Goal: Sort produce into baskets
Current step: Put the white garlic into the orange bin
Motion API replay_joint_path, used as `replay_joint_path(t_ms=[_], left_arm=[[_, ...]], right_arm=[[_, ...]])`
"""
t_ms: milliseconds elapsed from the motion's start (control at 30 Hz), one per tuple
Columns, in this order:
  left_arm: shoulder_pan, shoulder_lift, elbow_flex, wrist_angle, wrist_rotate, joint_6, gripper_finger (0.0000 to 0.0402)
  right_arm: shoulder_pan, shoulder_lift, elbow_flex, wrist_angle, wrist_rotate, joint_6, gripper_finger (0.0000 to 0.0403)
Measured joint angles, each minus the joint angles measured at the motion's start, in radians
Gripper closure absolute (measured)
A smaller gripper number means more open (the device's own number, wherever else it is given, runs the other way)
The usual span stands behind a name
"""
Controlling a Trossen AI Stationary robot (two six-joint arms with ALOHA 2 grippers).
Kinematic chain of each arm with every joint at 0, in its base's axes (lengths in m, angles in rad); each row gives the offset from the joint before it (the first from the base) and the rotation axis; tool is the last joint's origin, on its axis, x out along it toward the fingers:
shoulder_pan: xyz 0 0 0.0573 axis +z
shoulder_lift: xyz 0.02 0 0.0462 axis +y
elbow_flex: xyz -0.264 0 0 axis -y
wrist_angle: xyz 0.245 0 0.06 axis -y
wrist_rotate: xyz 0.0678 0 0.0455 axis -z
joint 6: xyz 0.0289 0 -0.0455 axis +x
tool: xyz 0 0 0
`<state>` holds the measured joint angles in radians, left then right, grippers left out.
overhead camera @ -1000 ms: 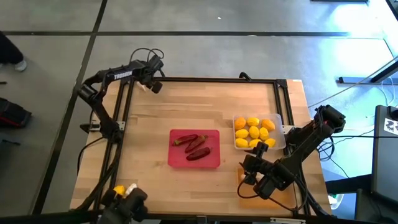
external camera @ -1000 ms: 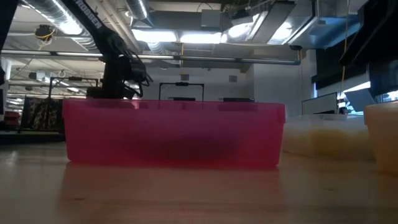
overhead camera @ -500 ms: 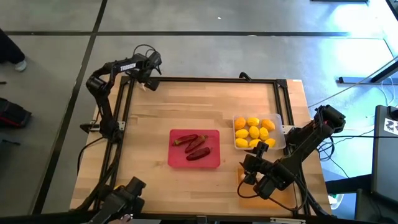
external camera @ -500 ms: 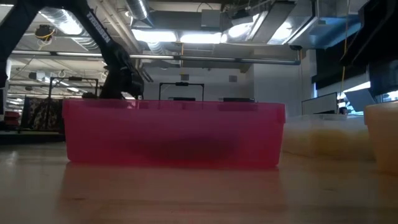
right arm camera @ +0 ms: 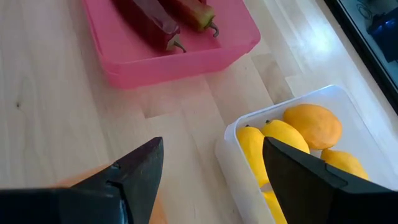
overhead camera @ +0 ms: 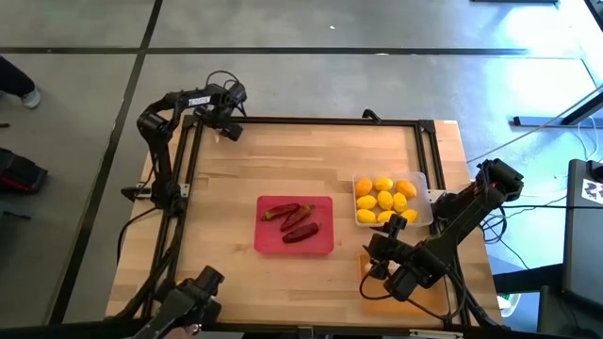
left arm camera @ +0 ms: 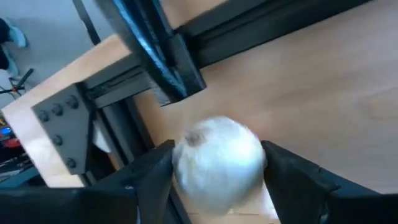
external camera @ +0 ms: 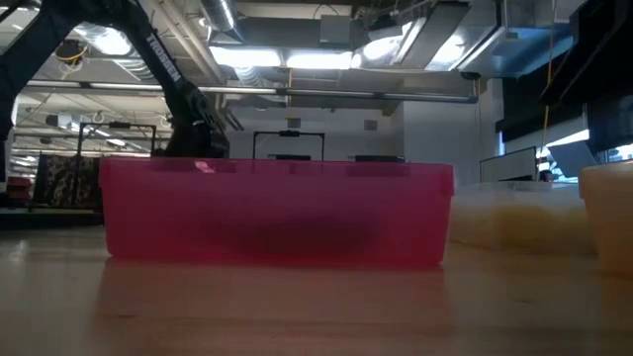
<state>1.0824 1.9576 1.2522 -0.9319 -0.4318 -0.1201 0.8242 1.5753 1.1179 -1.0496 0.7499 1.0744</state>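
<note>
Garlic is the item in hand: the left gripper (left arm camera: pixel 217 163) is clamped on a whitish garlic bulb (left arm camera: pixel 219 159) at the bench's far left corner, just inside the dark frame rail (left arm camera: pixel 158 50), and the high view places that left gripper (overhead camera: pixel 226 127) well apart from all three trays. The red tray (overhead camera: pixel 294 225) at the bench's middle holds dark red chili peppers (overhead camera: pixel 292 221); the clear tray (overhead camera: pixel 391 201) toward the right edge holds yellow-orange lemon-like fruit (overhead camera: pixel 384 201). The orange tray (overhead camera: pixel 368 290) at the near right corner is mostly covered by the right arm, so its contents cannot be seen, but by elimination it looks like the garlic's home. The right gripper (right arm camera: pixel 211 162) hangs with its fingers apart, above the gap between the red and clear trays and near the orange one. To do this step well, I would carry the bulb high enough to clear the frame rail and the tray walls, cross the bench diagonally, and not release until the bulb is low inside the orange tray, since a round bulb will likely roll. The right arm probably has to clear off that tray first. The word "TROSSEN" (overhead camera: pixel 199 101) reads in white on the left arm's link.
</note>
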Motion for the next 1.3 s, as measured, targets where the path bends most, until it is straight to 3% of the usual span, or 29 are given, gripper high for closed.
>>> replay_joint_path(t_ms=[367,800,1100,1300], left_arm=[[-0.027,0.001,0.0,0.0,0.013,0.072,0.0254],[-0.198,-0.231,0.0,0.053,0.016,0.107,0.0247],[-0.41,-0.419,0.0,0.126,0.036,0.131,0.0241],[-0.558,-0.492,0.0,0.204,0.039,0.123,0.024]], right_arm=[[0.0,0.0,0.0,0.0,0.0,-0.002,0.0132],[0.0,0.0,0.0,0.028,-0.008,0.013,0.0132],[0.0,-0.043,-0.001,-0.015,-0.035,0.047,0.0132],[0.0,-0.114,-0.001,-0.075,0.011,0.047,0.0132]])
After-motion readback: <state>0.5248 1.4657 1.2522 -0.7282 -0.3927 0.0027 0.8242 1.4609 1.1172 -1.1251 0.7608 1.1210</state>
